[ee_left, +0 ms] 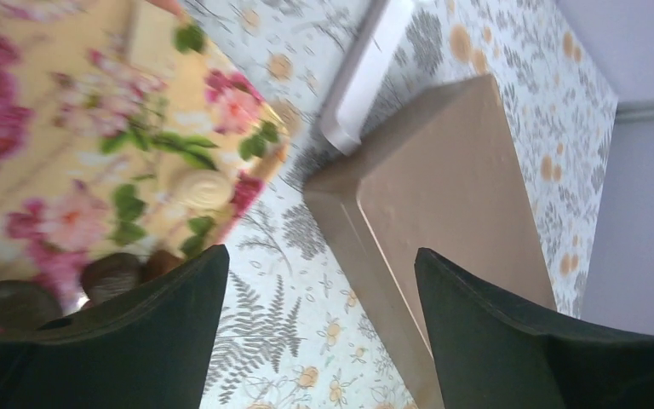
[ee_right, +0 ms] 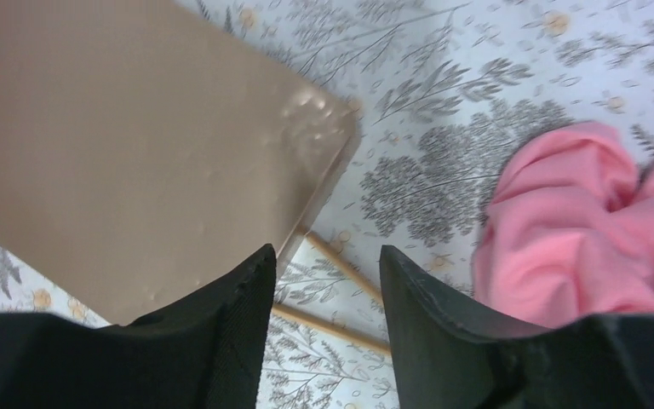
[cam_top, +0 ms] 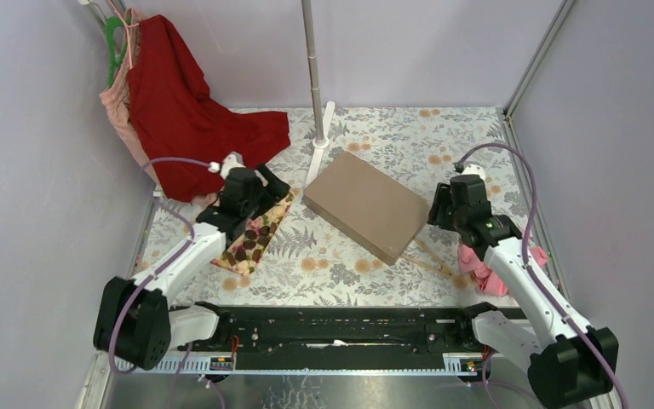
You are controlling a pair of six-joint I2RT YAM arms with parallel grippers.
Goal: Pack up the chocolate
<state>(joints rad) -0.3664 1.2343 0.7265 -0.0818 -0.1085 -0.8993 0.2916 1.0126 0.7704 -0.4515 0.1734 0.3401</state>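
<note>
Several chocolate pieces (ee_left: 111,274): on floral tray (ee_left: 68,170), just beside left claw (ee_left: 321,256), which is spread and empty; right claw (ee_right: 328,256): parted, holding nothing, at corner of brown box (ee_right: 136,128), pink cloth (ee_right: 579,230) near its other side. Box lies on bench (cam_top: 324,264) between both claws.

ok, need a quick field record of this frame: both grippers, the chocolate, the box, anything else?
left gripper: open, empty, above the floral tray
right gripper: open, empty, beside a corner of the brown box
chocolate: dark pieces lying in the floral tray, on the table's left side
brown box: centre of the table, looks closed
other: pink cloth on the right; wooden sticks by the box
</note>
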